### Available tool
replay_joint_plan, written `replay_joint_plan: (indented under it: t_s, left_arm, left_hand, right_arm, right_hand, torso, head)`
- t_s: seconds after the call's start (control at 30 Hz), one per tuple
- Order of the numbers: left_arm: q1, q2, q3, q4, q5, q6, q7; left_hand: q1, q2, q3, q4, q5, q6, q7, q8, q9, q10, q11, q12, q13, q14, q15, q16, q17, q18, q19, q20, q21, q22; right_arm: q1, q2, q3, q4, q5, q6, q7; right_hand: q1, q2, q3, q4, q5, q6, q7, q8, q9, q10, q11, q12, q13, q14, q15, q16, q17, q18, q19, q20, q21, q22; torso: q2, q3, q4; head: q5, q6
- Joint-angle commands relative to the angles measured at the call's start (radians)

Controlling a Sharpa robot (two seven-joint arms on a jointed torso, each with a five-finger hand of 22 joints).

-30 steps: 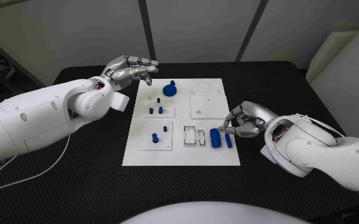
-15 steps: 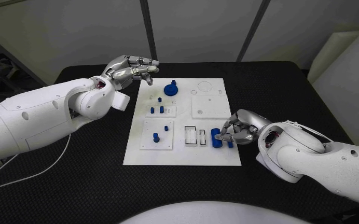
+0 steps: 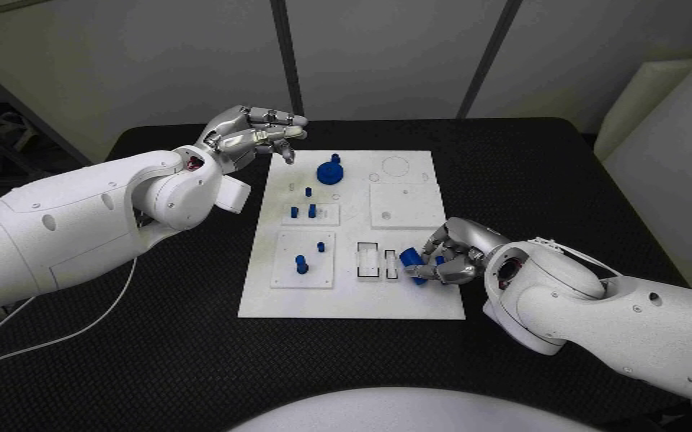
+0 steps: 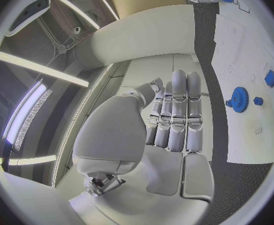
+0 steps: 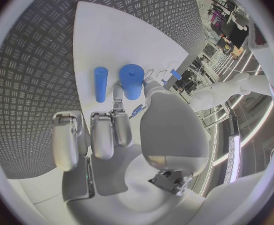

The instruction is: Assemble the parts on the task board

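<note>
The right silver many-fingered hand (image 3: 444, 255) is over the near right corner of the white rectangular task board (image 3: 405, 214), fingers touching a thick blue cylinder (image 5: 131, 81) without clearly gripping it; a thinner blue peg (image 5: 100, 84) lies just beside. The left hand (image 3: 250, 134) hovers with fingers curled, empty, near a blue gear (image 3: 329, 172).

A lab: grey partition panels (image 3: 389, 32) behind a black table (image 3: 173, 352).
</note>
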Motion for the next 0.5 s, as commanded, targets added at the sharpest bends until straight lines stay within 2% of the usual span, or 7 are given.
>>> replay_joint_plan:
  t_s: [0.03, 0.23, 0.37, 0.5]
  left_arm:
    - [0.001, -0.002, 0.001, 0.002, 0.004, 0.011, 0.005]
    - [0.001, -0.002, 0.001, 0.003, 0.004, 0.011, 0.005]
    - [0.001, -0.003, 0.001, 0.003, 0.004, 0.011, 0.005]
    - [0.0, -0.004, 0.001, 0.003, 0.004, 0.011, 0.006]
  left_hand:
    - [0.0, 0.008, -0.006, 0.002, -0.005, -0.007, 0.001, -0.006, -0.002, -0.007, 0.0, -0.002, -0.001, 0.004, 0.0, -0.004, -0.001, -0.012, 0.003, 0.006, -0.007, -0.001]
    - [-0.001, 0.009, -0.007, 0.002, -0.004, -0.006, 0.001, -0.006, -0.002, -0.007, 0.0, -0.002, -0.001, 0.004, 0.0, -0.004, -0.001, -0.012, 0.004, 0.006, -0.008, -0.002]
    - [-0.001, 0.009, -0.007, 0.002, -0.004, -0.006, 0.001, -0.006, -0.002, -0.007, 0.0, -0.002, -0.001, 0.004, 0.0, -0.004, -0.001, -0.012, 0.004, 0.006, -0.008, -0.002]
    - [-0.001, 0.009, -0.007, 0.002, -0.004, -0.006, 0.001, -0.006, -0.002, -0.007, 0.0, -0.002, -0.001, 0.004, 0.0, -0.004, -0.001, -0.012, 0.004, 0.006, -0.008, -0.002]
  right_arm:
    - [-0.003, 0.01, -0.003, -0.016, -0.018, 0.033, -0.024]
    - [-0.006, 0.025, -0.004, -0.027, -0.019, 0.038, -0.029]
    - [-0.007, 0.024, -0.004, -0.019, -0.025, 0.007, -0.025]
    - [-0.008, 0.009, -0.004, 0.008, -0.03, -0.058, -0.008]
  right_hand:
    - [0.004, 0.003, -0.004, -0.001, 0.007, -0.006, 0.001, -0.007, 0.003, 0.024, 0.006, -0.002, 0.129, 0.079, 0.007, 0.006, 0.129, -0.007, 0.105, 0.008, 0.003, 0.263]
    - [0.02, 0.008, -0.005, -0.003, 0.012, -0.001, -0.001, -0.006, 0.021, 0.024, 0.005, 0.0, 0.131, 0.08, 0.007, 0.007, 0.131, -0.007, 0.105, 0.008, 0.003, 0.263]
    - [0.037, 0.019, -0.002, -0.004, 0.023, 0.01, -0.003, -0.004, 0.04, 0.027, 0.003, 0.004, 0.136, 0.08, 0.005, 0.009, 0.135, -0.007, 0.105, 0.007, 0.003, 0.263]
    - [0.047, 0.031, 0.002, -0.003, 0.082, 0.027, -0.009, -0.003, 0.063, 0.032, -0.002, 0.011, 0.143, 0.08, 0.001, 0.009, 0.136, -0.007, 0.105, 0.003, 0.003, 0.263]
  torso:
    - [0.0, -0.0004, 0.0002]
    - [0.0, -0.0006, 0.0014]
    - [-0.002, -0.0008, 0.0009]
    - [-0.001, 0.0001, -0.0008]
  head:
    - [0.001, 0.0]
    - [0.001, -0.001]
    - [0.003, 0.001]
    - [0.005, 0.001]
